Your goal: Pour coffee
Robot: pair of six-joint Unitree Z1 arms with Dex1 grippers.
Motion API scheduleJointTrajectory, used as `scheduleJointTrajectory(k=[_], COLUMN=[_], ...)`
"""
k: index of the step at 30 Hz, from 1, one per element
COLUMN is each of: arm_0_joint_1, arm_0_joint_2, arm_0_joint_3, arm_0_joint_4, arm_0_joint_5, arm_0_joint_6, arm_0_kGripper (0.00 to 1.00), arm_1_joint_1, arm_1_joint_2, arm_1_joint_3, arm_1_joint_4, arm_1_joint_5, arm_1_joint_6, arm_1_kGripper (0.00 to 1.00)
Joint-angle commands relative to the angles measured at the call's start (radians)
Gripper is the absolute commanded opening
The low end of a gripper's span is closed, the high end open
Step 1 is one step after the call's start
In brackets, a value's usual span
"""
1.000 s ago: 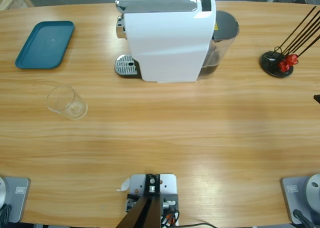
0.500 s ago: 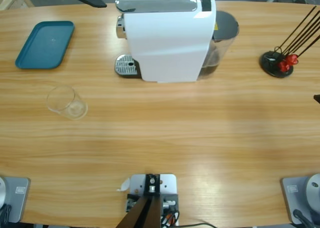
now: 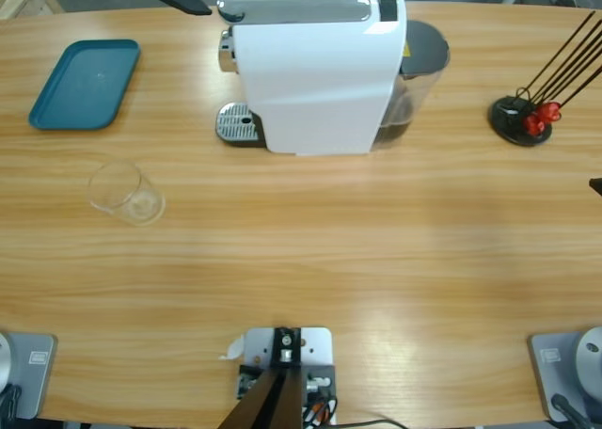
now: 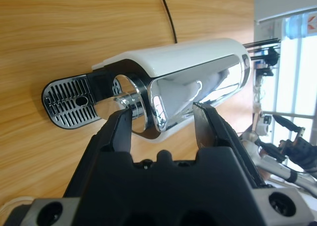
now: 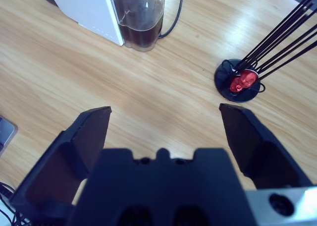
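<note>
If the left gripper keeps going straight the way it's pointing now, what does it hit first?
Most likely the chrome front of the white coffee machine: the left gripper, jaws open, frames its shiny spout area, with the drip grille off to one side. How far off it is I cannot tell.

A long wooden table (image 3: 301, 260) stands beside a bright window (image 4: 297, 77).
</note>
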Motion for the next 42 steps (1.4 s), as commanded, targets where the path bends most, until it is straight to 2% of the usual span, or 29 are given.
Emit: scheduleJointTrajectory(k=[1,13,23,42], arm_0_joint_1=[-0.011,-0.011,-0.012,-0.018], arm_0_joint_2=[0.063,0.063,0.034,-0.033], arm_0_joint_3=[0.043,0.040,0.018,-0.048], arm_0_joint_4=[0.003,0.002,-0.090,-0.075], arm_0_joint_5=[-0.011,-0.008,-0.069,-0.125], arm_0_joint_6=[0.007,0.007,-0.003,-0.019], arm_0_kGripper=[0.000,0.000,0.000,0.000], arm_1_joint_1=[0.004,0.004,0.004,0.004], arm_1_joint_2=[0.030,0.028,0.028,0.031], arm_1_joint_3=[0.006,0.006,0.006,0.006], arm_1_joint_4=[0.005,0.005,0.005,0.005], arm_1_joint_5=[0.010,0.010,0.010,0.010], arm_1_joint_6=[0.009,0.009,0.009,0.009], arm_1_kGripper=[1.000,1.000,1.000,1.000])
